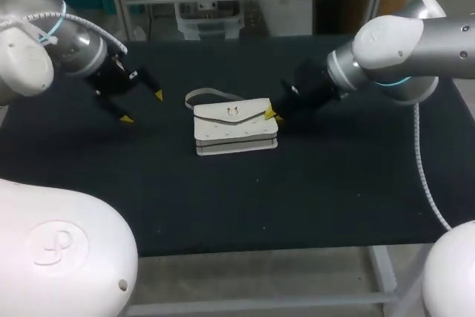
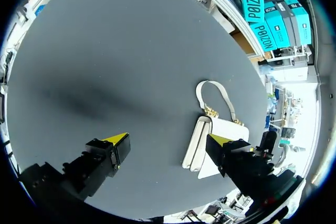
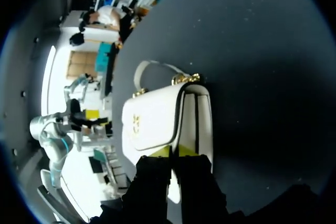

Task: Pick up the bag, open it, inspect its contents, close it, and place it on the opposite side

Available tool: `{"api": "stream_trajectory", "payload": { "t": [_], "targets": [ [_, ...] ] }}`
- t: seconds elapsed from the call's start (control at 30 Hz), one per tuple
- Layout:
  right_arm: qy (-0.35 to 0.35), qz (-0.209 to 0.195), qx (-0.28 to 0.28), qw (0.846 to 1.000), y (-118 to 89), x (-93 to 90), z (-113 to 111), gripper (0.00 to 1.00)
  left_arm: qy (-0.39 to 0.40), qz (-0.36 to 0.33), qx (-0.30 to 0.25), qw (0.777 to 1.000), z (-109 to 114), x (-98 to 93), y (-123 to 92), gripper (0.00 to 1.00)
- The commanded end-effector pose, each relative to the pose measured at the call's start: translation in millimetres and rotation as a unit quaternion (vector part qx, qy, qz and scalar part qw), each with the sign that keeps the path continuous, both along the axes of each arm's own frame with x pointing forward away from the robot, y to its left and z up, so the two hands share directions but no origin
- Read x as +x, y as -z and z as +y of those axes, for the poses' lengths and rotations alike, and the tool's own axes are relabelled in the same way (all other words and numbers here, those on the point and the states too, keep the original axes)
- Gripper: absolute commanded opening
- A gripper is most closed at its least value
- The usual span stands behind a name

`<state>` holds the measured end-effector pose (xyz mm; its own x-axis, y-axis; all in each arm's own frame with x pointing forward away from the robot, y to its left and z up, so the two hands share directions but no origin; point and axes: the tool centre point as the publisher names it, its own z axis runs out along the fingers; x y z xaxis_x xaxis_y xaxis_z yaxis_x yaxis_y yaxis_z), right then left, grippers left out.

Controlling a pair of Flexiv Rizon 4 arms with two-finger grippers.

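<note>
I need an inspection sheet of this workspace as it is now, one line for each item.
Surface: black table.
Job's things: white bag lying mid-table, flap closed, strap toward the far edge.
Clutter: nothing seen.
Grippers: left gripper open, apart from the bag, on its left; right gripper at the bag's right end, grip unclear.
Cables: grey cable hanging past the table's right edge.
Surroundings: metal shelf with blue and teal boxes behind the table.

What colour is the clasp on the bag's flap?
Gold; the clasp on the white bag shows best in the right wrist view.

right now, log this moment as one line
bag closed, on table | left gripper open, clear of bag | right gripper at bag edge
</note>
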<state>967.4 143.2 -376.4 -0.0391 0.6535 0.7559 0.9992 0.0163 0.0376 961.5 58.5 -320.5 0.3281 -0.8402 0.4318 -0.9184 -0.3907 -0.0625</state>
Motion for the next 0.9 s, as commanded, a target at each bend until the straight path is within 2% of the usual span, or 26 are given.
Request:
{"api": "stream_trajectory", "payload": {
  "t": [0.03, 0.13, 0.17, 0.8, 0.83, 0.9],
  "targets": [
    [0.009, -0.003, -0.012, 1.0, -11.9, 5.5, -28.9, 0.0, 0.03, 0.025, 0.064, 0.997, 8.6, 8.8, -13.1, 1.0],
    [0.015, -0.005, -0.018, 1.0, -16.0, 11.0, -47.2, 0.0, 0.04, 0.028, 0.11, 0.993, 15.5, 11.8, -13.2, 1.0],
    [0.01, 0.002, -0.024, 1.0, -15.6, 13.5, -53.3, 0.0, 0.04, 0.028, 0.11, 0.993, 15.5, 11.8, -13.2, 1.0],
    [0.01, 0.002, -0.024, 1.0, -15.6, 13.5, -53.3, 0.0, 0.04, 0.028, 0.11, 0.993, 15.5, 11.8, -13.2, 1.0],
    [0.01, 0.002, -0.024, 1.0, -15.6, 13.5, -53.3, 0.0, 0.029, 0.028, 0.11, 0.993, 20.0, 15.9, -14.2, 1.0],
    [0.015, -0.025, -0.038, 0.999, -14.6, 21.3, -67.4, 0.0, 0.055, 0.013, 0.11, 0.992, 31.0, 21.0, -17.8, 1.0]
  ]
}}
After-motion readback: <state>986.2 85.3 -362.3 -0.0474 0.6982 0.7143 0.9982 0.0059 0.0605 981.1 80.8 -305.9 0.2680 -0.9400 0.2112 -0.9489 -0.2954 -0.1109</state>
